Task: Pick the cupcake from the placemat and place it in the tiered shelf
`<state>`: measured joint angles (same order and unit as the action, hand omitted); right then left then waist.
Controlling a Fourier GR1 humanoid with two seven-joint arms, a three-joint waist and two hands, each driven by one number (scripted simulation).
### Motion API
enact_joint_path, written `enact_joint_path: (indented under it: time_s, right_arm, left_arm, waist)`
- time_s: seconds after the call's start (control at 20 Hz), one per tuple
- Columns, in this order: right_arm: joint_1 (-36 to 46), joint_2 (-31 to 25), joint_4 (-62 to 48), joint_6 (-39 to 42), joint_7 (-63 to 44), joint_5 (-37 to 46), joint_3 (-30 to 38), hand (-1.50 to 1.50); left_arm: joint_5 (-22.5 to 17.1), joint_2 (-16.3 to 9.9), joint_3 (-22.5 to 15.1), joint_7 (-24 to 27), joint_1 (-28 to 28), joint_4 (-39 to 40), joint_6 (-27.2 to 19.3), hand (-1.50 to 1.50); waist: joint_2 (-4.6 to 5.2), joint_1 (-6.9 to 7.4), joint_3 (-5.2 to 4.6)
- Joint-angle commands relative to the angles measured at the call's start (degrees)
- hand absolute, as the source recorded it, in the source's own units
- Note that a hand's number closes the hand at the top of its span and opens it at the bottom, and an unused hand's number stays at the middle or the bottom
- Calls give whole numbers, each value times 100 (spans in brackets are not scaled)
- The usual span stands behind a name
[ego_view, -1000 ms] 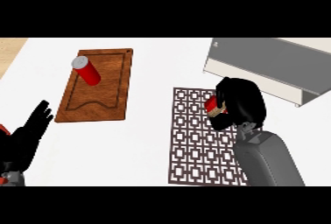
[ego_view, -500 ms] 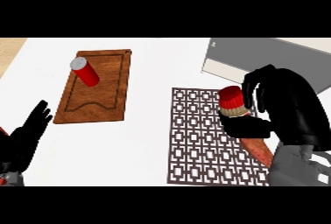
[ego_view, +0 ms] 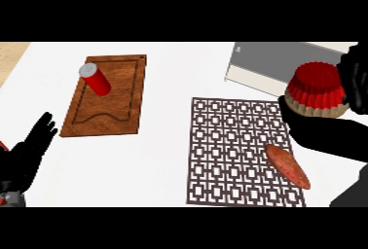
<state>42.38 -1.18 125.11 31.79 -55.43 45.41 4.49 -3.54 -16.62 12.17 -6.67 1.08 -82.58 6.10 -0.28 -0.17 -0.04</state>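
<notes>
At the right edge of the head view, the right hand (ego_view: 327,138) holds the cupcake (ego_view: 315,90) up, close to the camera. Its black fingers are curled round the lower part of the cupcake, so the red pleated wrapper and the tan base show above them. The cupcake is off the placemat (ego_view: 237,155) and appears over the placemat's upper right corner, just in front of the tiered shelf (ego_view: 262,65), whose grey panel and pale edge show at the upper right. It is not in the shelf.

On the white counter (ego_view: 169,121) the dark brown placemat with a lattice pattern lies flat. On its right part lies an orange-brown sweet potato (ego_view: 288,166), slanted, with its lower end near the mat's lower right corner.

To the left, well apart from the placemat, there is a wooden cutting board (ego_view: 115,112). A red cylinder with a grey cap (ego_view: 95,79) stands upright on its upper left part.

The left hand (ego_view: 28,153) shows at the lower left edge, with straight fingers pointing up, resting and touching nothing.
</notes>
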Motion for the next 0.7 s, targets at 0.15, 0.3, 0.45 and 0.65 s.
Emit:
enact_joint_path:
  time_s: [0.15,0.3,0.45,0.65]
  right_arm:
    - [1403,-551,-373,512,-991,35,571,150]
    - [1614,-1178,-864,906,-663,211,678,150]
    - [2074,-1352,-1285,1081,-719,199,882,150]
    - [2239,-1772,-1986,1070,-198,205,1125,150]
  left_arm:
    - [68,177,-100,-44,92,-137,-67,0]
    - [90,29,59,63,-103,133,-90,0]
    - [41,-25,64,127,21,111,71,0]
    - [132,141,-110,-159,-217,104,-60,0]
  waist:
    - [-6,26,-3]
    - [2,-25,-9]
    - [-3,9,-8]
    - [16,10,-1]
